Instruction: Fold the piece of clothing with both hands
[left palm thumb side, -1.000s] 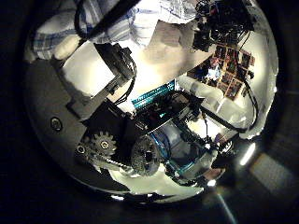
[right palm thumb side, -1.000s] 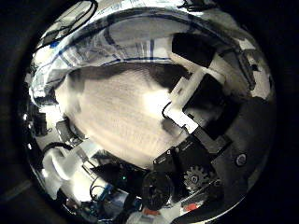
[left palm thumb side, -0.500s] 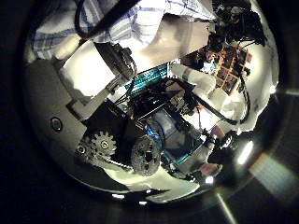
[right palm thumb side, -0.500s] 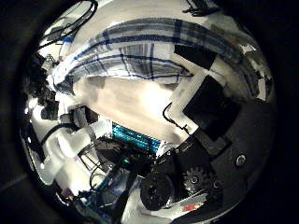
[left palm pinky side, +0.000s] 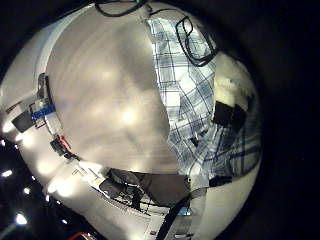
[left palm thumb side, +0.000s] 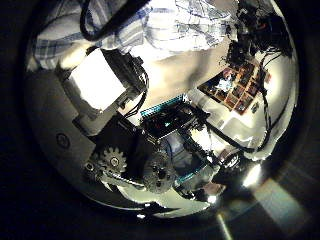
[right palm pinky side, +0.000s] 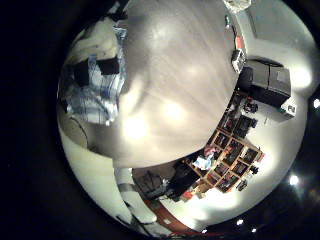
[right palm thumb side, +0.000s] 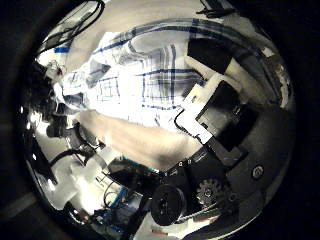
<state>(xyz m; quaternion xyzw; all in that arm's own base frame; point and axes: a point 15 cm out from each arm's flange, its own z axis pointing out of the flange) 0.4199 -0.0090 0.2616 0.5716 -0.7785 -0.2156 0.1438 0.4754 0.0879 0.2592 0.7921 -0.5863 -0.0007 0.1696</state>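
Wood-grained table (left palm pinky side: 95, 110) spreads wide and far below both palms, so I judge the hands to be raised well above it. The checked garment (left palm pinky side: 185, 90) is off the surface at the held end, running up from the table to the left hand (left palm thumb side: 130, 135), whose fingers (left palm pinky side: 228, 112) are curled into the cloth and nip a bunched edge. The right hand (right palm thumb side: 225, 130) does likewise: its little finger side view shows a dark finger part buried in a gathered wad of the same cloth, and its thumb side view has the fabric draped close across the palm

The step in hand looks like the carry-over of a fold, with one edge lifted by both hands and the rest trailing. Next, both hands should travel together over the lying part, keeping the edge taut and level, then lower before letting go. Uneven height risks a skewed crease
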